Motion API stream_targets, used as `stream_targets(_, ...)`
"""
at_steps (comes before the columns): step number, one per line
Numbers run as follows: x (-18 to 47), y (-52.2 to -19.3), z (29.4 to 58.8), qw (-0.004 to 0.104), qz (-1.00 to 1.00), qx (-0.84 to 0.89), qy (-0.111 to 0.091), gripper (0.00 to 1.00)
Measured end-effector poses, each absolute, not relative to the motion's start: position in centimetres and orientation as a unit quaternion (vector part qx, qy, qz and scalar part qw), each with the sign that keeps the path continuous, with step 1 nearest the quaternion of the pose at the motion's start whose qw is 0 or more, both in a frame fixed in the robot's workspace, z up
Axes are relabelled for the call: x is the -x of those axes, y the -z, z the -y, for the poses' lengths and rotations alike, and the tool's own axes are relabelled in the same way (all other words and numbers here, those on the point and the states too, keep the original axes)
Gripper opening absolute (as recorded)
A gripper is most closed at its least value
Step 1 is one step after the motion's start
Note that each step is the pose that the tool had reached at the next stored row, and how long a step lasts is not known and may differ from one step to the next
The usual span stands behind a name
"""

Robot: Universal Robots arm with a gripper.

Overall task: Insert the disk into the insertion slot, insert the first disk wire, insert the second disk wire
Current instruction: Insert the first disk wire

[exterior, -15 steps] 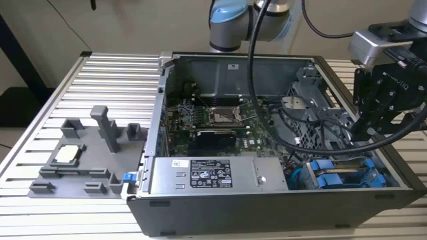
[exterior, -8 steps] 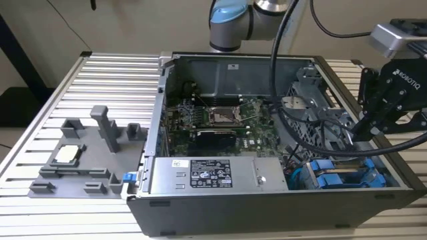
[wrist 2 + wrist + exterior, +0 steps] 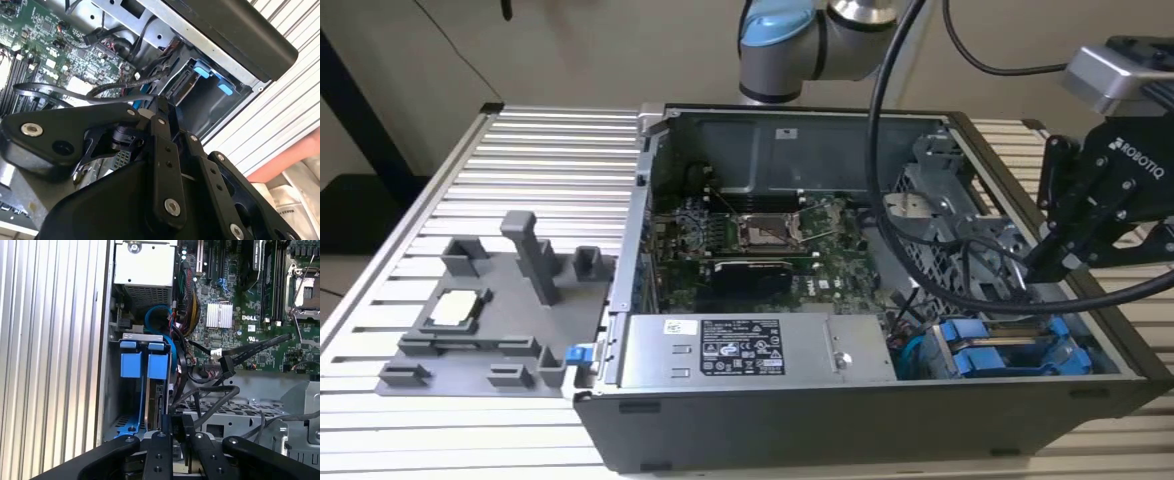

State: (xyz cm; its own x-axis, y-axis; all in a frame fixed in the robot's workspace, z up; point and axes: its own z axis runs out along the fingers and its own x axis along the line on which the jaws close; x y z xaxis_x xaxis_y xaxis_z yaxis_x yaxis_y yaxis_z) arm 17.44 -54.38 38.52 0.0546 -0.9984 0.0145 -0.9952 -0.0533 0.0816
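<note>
The disk (image 3: pixel 156 405) stands on edge in the insertion slot (image 3: pixel 112 405), under a bright blue carrier tab (image 3: pixel 157 365); a second blue tab (image 3: pixel 131 365) sits beside it. In the exterior view the blue carriers (image 3: pixel 994 352) lie at the case's near corner on that view's right. My gripper (image 3: pixel 1043 266) hangs just above and behind them, among black wires (image 3: pixel 987 285). In the first wrist view the gripper (image 3: pixel 177 419) has its fingers drawn together at the disk's rear edge. A black disk wire (image 3: pixel 210 396) runs into them. The gripper (image 3: pixel 160 107) points into the bay.
The open case holds a green motherboard (image 3: pixel 747 235) and a long grey metal box (image 3: pixel 734 350) along its near side. A perforated drive cage (image 3: pixel 961 215) rises behind the gripper. My thick black cable (image 3: pixel 887 170) hangs over the case. A grey fixture (image 3: pixel 494 310) sits on the slatted table (image 3: pixel 427 200).
</note>
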Motion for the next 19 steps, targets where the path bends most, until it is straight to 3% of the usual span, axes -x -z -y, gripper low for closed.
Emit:
stream_targets(12,-18.0,-37.7,54.8,0.046,0.687,-0.725,0.035,0.19)
stream_targets(19,-18.0,-37.1,56.4,0.025,0.685,-0.726,0.054,0.19)
